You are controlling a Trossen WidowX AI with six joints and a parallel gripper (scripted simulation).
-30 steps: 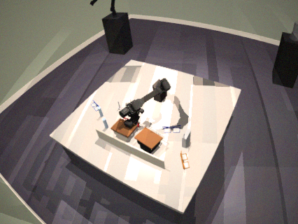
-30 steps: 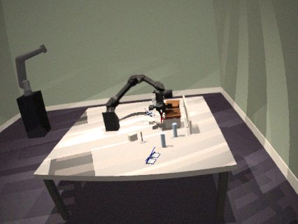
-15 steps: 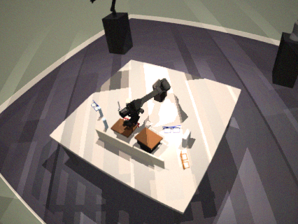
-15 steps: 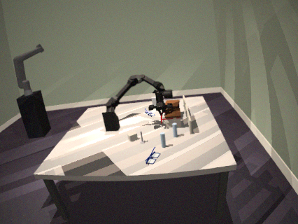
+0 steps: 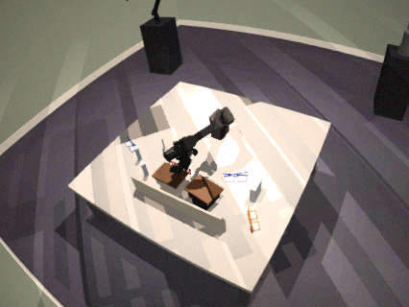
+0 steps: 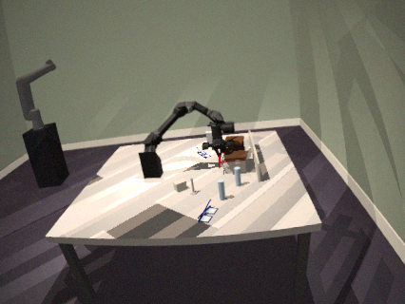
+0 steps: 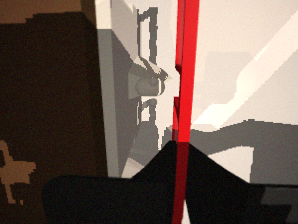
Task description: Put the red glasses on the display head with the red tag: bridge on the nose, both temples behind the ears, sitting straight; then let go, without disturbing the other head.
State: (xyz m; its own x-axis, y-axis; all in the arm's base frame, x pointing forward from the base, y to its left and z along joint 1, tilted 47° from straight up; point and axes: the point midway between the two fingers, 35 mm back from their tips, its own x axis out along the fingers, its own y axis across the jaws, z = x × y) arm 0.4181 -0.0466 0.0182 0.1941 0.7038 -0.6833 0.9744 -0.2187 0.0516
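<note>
My gripper (image 5: 179, 162) (image 6: 216, 145) (image 7: 177, 147) is shut on the red glasses (image 6: 220, 160) (image 7: 186, 90), which hang below the fingers as a thin red bar. It sits right at the near side of a brown display head (image 5: 168, 176) (image 7: 45, 100). In the wrist view the head fills the left side and the red frame stands beside it, apart from it. A second brown head (image 5: 205, 190) stands just to the right in the top view. I cannot make out the red tag.
A long white board (image 5: 178, 203) (image 6: 257, 161) stands behind the heads. Blue glasses (image 5: 235, 177) (image 6: 204, 153) lie near them, another blue pair (image 6: 206, 212) and an orange pair (image 5: 253, 218) lie farther off. Two blue cylinders (image 6: 221, 189) (image 6: 237, 176) stand nearby.
</note>
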